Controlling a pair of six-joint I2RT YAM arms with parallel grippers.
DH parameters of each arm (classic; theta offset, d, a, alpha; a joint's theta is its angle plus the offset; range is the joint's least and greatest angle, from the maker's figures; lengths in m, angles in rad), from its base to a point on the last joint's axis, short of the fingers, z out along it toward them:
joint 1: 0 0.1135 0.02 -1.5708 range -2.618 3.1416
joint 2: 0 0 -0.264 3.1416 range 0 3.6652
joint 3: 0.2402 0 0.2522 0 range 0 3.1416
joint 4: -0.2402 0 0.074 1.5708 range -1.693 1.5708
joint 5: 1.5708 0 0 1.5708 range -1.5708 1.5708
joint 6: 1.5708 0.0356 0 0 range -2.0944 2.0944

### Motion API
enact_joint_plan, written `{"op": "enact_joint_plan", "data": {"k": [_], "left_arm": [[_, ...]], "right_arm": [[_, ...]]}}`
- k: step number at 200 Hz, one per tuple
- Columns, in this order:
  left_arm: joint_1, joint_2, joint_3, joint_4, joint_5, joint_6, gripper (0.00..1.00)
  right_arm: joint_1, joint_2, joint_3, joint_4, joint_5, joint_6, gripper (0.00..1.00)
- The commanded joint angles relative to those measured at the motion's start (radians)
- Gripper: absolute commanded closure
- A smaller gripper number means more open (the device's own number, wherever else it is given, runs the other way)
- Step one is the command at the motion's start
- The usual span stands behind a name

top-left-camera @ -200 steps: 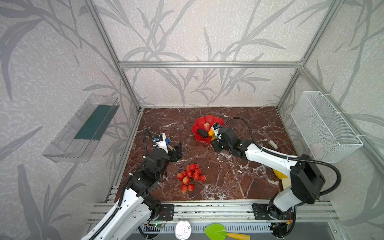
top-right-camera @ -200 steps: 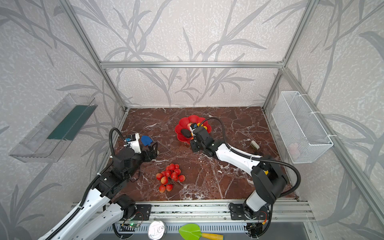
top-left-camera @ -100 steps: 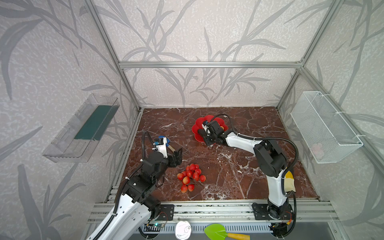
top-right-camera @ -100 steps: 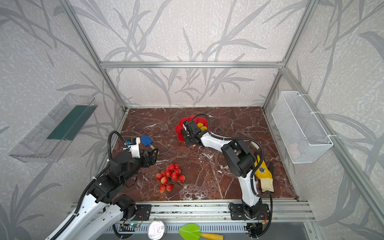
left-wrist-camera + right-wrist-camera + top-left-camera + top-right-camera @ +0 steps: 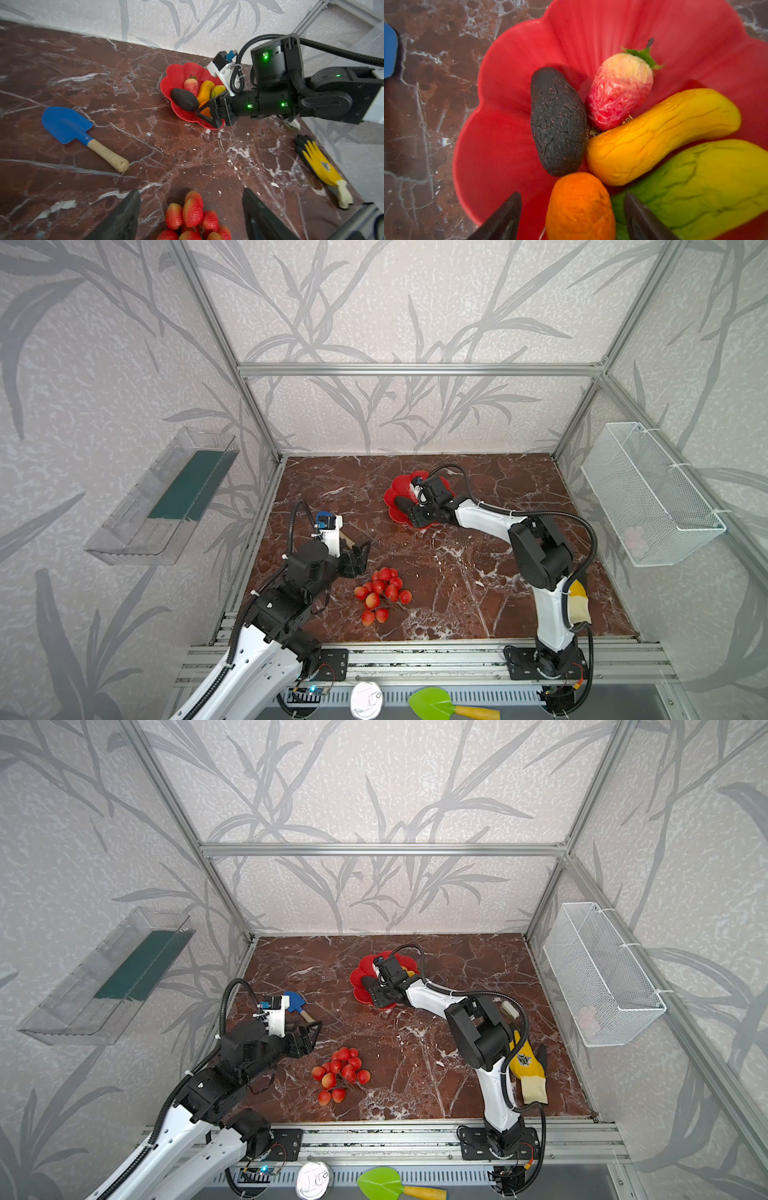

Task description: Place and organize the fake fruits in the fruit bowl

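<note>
The fruit bowl (image 5: pixel 397 491) (image 5: pixel 359 979) (image 5: pixel 176 72) (image 5: pixel 508 145) is a red scalloped dish at the back middle of the table. It holds a dark oval (image 5: pixel 556 122), a red-yellow piece (image 5: pixel 618 91), a yellow-orange gourd (image 5: pixel 654 135), a yellow-green oblong (image 5: pixel 695 187) and a small orange ball (image 5: pixel 579 207). My right gripper (image 5: pixel 572 193) (image 5: pixel 417 514) (image 5: pixel 204 115) is open over the bowl's near side, and the ball sits between its fingers with a gap on each side. The red berry cluster (image 5: pixel 382 593) (image 5: pixel 340 1073) (image 5: pixel 193 214) lies on the table. My left gripper (image 5: pixel 190 191) (image 5: pixel 359 558) (image 5: pixel 309 1038) hovers open just beside it.
A blue toy shovel (image 5: pixel 66 124) (image 5: pixel 295 1002) lies left of the bowl, behind my left wrist. A yellow glove (image 5: pixel 320 164) (image 5: pixel 525 1065) lies by the right arm's base. A white wire basket (image 5: pixel 648 493) hangs on the right wall and a clear shelf (image 5: pixel 166 497) on the left wall.
My right gripper reached into the bowl and opened, leaving the orange ball loose between its fingers. My left gripper narrowed somewhat and edged toward the berry cluster.
</note>
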Motion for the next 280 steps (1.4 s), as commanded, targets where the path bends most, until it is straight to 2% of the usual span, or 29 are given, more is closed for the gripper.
{"op": "enact_joint_plan", "data": {"k": [1,11,23,47,66,85,108,130,150,159,193,233,280], "left_arm": [[-0.004,0.039,0.063,-0.035,0.132,0.081,0.34],[-0.023,0.061,0.091,-0.056,0.164,0.112,0.40],[-0.075,0.076,0.113,-0.073,0.154,0.167,0.43],[-0.269,0.101,0.114,-0.072,-0.001,0.290,0.44],[-0.387,0.145,0.109,-0.062,-0.031,0.349,0.47],[-0.505,0.177,0.095,-0.063,-0.074,0.399,0.50],[-0.659,0.180,0.064,-0.056,-0.196,0.440,0.53],[-0.762,0.177,0.042,-0.071,-0.296,0.453,0.57],[-0.845,0.179,0.019,-0.104,-0.253,0.535,0.59],[-0.881,0.192,0.011,-0.116,-0.280,0.551,0.59],[-0.900,0.285,0.015,-0.180,-0.324,0.517,0.58],[-0.900,0.312,-0.012,-0.136,-0.370,0.503,0.58],[-0.898,0.404,0.004,-0.138,-0.351,0.522,0.58]], "right_arm": [[-0.017,-0.145,-0.043,0.024,-0.015,0.010,0.17],[-0.025,-0.202,-0.087,0.053,-0.024,0.021,0.14],[-0.035,-0.279,-0.154,0.095,-0.029,0.036,0.11],[-0.047,-0.434,-0.294,0.164,-0.025,0.054,0.03],[-0.049,-0.526,-0.375,0.178,-0.028,0.060,0.00],[-0.052,-0.610,-0.457,0.193,-0.037,0.069,0.01],[-0.053,-0.700,-0.556,0.220,-0.041,0.087,0.01],[-0.055,-0.758,-0.612,0.210,-0.031,0.107,0.01],[-0.055,-0.793,-0.642,0.191,-0.026,0.118,0.01],[-0.055,-0.808,-0.656,0.187,-0.025,0.121,0.01],[-0.055,-0.852,-0.685,0.163,-0.015,0.129,0.01],[-0.057,-0.880,-0.700,0.143,-0.010,0.129,0.01],[-0.057,-0.908,-0.716,0.138,-0.008,0.128,0.01]]}}
